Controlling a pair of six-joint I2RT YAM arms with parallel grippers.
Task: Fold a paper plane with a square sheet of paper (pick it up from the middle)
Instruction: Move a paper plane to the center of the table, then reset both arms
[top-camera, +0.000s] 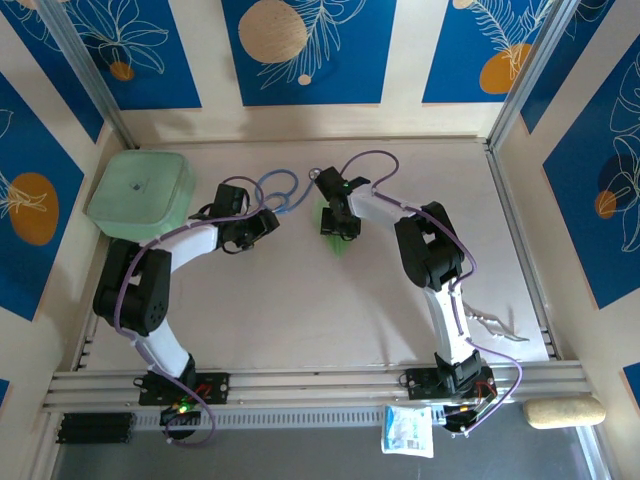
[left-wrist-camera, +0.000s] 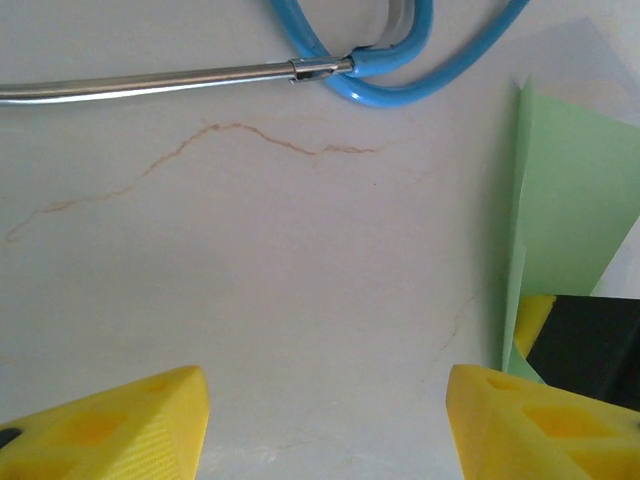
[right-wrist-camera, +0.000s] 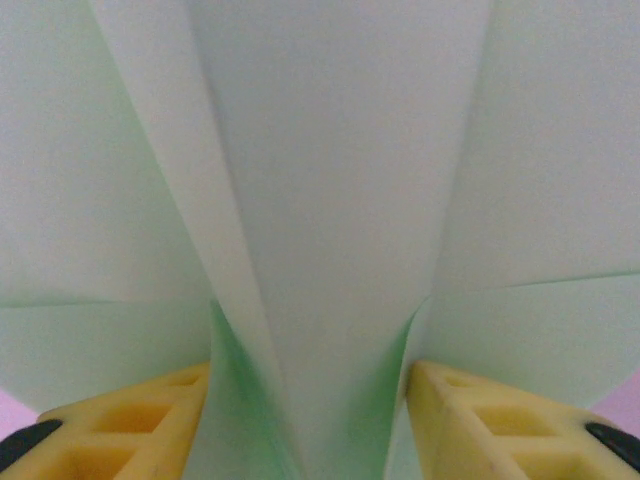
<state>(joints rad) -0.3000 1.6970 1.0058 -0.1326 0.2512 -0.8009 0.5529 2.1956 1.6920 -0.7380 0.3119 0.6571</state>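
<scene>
From above, the left gripper reaches over the pale table, near a blue stethoscope and apart from a mint-green box at the far left. The right gripper points down at mid-table onto the pale green paper plane, which pokes out just beneath it.

From the left wrist, we see the left gripper released. Its yellow fingers stand wide apart, with bare tabletop between them, holding and touching nothing. The stethoscope's blue tubing and metal tube lie beyond. The paper plane rises as a pointed green flap at the right edge.

From the right wrist, the paper plane is pressed close to the lens, its creases fanning upward. The right gripper has its yellow fingers partly apart, and the paper's folded middle sits between them, meeting both inner faces. We cannot tell whether they are pinching that fold or only flanking it.
</scene>
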